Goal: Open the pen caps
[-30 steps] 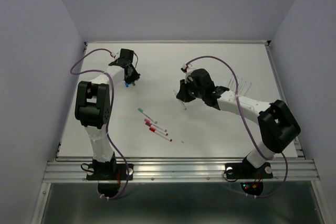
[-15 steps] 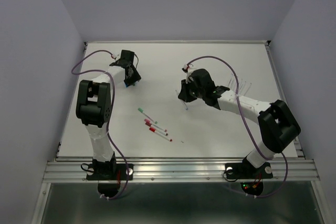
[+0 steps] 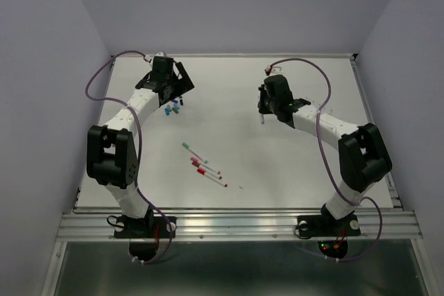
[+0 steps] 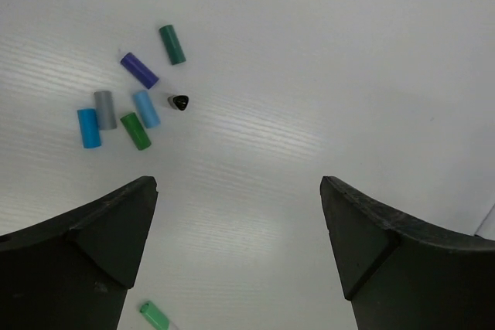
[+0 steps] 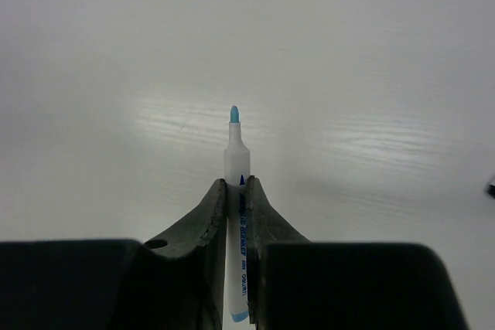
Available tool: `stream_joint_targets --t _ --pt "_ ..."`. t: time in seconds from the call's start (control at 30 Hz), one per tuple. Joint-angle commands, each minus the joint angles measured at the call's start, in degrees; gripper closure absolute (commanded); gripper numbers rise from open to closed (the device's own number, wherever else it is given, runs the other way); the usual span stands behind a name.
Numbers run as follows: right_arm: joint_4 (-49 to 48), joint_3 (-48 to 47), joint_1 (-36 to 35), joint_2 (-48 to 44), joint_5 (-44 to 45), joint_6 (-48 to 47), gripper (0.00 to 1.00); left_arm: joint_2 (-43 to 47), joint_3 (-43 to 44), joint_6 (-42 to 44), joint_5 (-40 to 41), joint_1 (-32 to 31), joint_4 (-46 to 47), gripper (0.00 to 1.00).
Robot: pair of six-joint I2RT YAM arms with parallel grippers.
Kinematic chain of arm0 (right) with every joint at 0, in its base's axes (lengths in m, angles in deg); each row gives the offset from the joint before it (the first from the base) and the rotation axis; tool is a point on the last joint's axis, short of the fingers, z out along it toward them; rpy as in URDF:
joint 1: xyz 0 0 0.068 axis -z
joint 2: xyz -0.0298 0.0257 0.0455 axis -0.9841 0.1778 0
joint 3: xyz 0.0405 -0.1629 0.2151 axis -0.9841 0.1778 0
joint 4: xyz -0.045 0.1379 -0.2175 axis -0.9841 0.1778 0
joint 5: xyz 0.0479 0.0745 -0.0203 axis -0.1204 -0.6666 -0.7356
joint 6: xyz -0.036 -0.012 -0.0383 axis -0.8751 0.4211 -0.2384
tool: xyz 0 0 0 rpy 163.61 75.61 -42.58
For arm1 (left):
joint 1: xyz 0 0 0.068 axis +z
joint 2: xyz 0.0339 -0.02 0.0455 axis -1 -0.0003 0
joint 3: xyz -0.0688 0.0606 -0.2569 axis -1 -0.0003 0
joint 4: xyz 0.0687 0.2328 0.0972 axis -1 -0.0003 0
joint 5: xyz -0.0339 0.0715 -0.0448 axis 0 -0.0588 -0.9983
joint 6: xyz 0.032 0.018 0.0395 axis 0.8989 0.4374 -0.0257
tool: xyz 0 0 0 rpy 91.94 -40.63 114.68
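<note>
Over the far-left part of the surface (image 3: pixel 277 164), the left pincer (image 4: pixel 238 187) has sprung from nearly closed to fully spread and now holds nothing. Loose pen caps (image 4: pixel 145 108) lie beneath it, so another cap has probably just been dropped onto that pile. The right pincer (image 5: pixel 238 185) stays clamped on an uncapped light-blue pen (image 5: pixel 234 152), carried farther back. Several capped pens (image 3: pixel 205 166) wait mid-surface, so work remains.

Seven small plastic pen caps (image 4: pixel 145 108), green, purple, grey, blue and black, cluster on the white table (image 4: pixel 309 52) ahead of the wide-spread left gripper (image 4: pixel 238 187).
</note>
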Motion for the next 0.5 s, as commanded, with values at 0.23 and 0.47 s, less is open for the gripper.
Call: stream_joint_targets --t 0.23,0.47 --pt "2.5 -9.8 10.3 10.5 15.9 3.5 0.99 8.4 -2.1 1.9 0.0 -1.1 2.0 0.01" --pt "5.8 -14.2 13.9 16.8 21.0 6.4 0.99 9.8 -2.6 2.0 1.2 -1.2 1.7 0.01"
